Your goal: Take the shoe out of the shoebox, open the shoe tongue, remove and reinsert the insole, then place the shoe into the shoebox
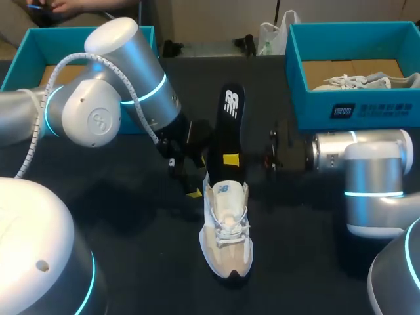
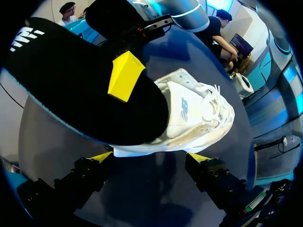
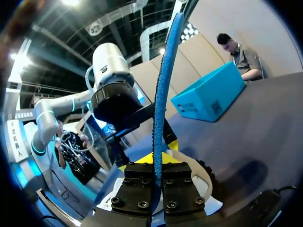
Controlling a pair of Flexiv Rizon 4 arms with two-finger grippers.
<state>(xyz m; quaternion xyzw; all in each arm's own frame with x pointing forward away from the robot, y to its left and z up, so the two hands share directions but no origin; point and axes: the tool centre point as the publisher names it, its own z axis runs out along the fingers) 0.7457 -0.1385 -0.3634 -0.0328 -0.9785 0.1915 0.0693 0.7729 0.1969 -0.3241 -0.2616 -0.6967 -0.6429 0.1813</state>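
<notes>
- My right tool (image 1: 231, 159) pinches the insole (image 1: 231, 118) low down; it could buckle at the mouth of the shoe (image 1: 226, 236).
- My left tool (image 2: 150, 158) gapes wide, empty; the unheld shoe could skid.

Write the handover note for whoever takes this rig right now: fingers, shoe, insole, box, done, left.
Right gripper: shut on the black insole, which stands upright with its lower end in the shoe's opening.
Left gripper: fingers open, beside the shoe's heel, holding nothing.
Shoe: on the table, out of the blue box.
Done: shoe out; tongue looks lifted.
Left: seat the insole (coming out or going in, cannot tell), then put the shoe in the box.
</notes>
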